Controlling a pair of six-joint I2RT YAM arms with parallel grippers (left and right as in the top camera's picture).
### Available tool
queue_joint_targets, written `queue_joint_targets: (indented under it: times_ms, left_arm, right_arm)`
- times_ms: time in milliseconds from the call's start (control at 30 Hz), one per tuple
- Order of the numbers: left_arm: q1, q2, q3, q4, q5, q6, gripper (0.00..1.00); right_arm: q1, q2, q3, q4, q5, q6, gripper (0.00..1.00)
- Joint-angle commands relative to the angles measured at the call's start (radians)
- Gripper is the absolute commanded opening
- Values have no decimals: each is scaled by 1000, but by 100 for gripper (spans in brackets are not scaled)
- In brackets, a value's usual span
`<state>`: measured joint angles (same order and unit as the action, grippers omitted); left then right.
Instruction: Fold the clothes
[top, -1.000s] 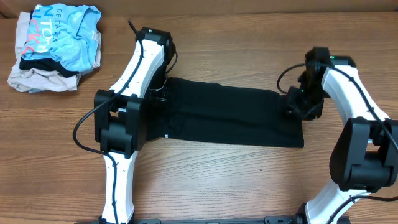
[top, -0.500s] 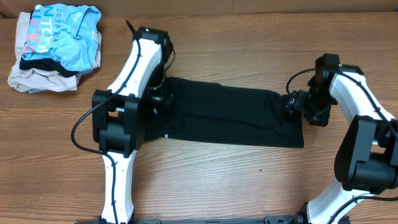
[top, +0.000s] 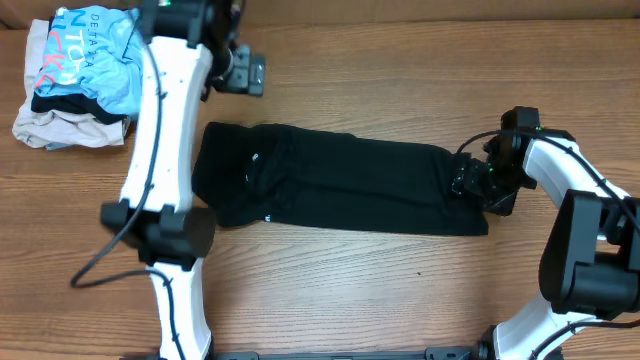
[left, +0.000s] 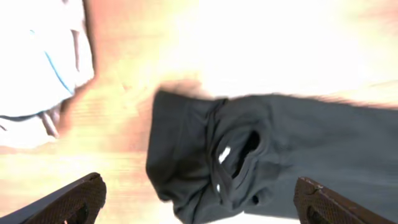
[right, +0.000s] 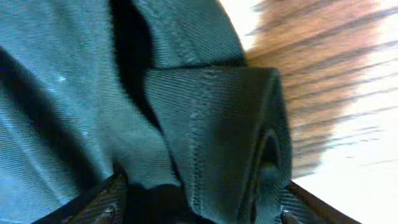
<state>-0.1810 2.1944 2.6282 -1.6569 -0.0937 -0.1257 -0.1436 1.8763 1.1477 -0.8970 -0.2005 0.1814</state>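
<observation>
Black T-shirt (top: 345, 190): it is lying flat on the wooden table (top: 350, 300) as a long band, running from left of centre to the right side of the overhead frame. Its left end is bunching into a few loose folds, with small white marks showing there (left: 224, 154).

Left gripper (top: 243, 72): it is hovering in the upper left of the overhead frame, above the shirt's left end and apart from it. In the left wrist view its fingers (left: 78, 199) are sitting wide apart at the two bottom corners. The gripper is released and holding nothing.

Right gripper (top: 468, 185): it is resting at the shirt's right end, at the right of the overhead frame. In the right wrist view its fingers (right: 109, 199) are standing well apart at the bottom corners. A rolled, stitched hem of the black fabric (right: 211, 124) is lying between them (the cloth is filling most of that view). The jaws are straddling the fold and are not clamped on it.

Clothes pile: in the upper left corner a light blue shirt (top: 105, 50) with pink and white lettering is lying on top. A dark layer is sitting under it, and a beige garment (top: 60, 130) is at the bottom, well apart from the black T-shirt.
</observation>
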Motion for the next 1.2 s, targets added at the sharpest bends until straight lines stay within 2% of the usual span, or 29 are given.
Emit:
queue_joint_targets:
  times_ms: [0,133,167,300,433,533,667,900,1167]
  left_arm:
    - [5,-63,27,25,16,-13,100]
    - [5,-64,26,27,13,-12,100]
    - [5,-63,25,28,7,-12,100]
    - [5,-63,25,46,4,-12,100]
    - [6,-63,25,62,-18,-13,100]
    - [7,-63,25,76,-22,-12,100]
    - [9,-63,25,96,-22,-13,100]
    - [13,-63,25,111,-21,-13,100]
    - [13,-63,25,126,-20,-13,100]
  right_arm:
    - [10,15,-67,77,-64,-6,48]
    - [-10,14,-66,111,-31,39,8]
    - [-38,14,-55,118,-18,74,4]
    - [-129,14,0,89,-18,81,4]
    - [-236,14,84,-10,-20,65,4]
    - [-296,14,151,-101,-78,-35,4]
    - [-307,6,195,-157,-142,-87,4]
    - [-196,-53,212,-194,-161,-104,4]
    - [46,-91,211,-193,-168,-76,4]
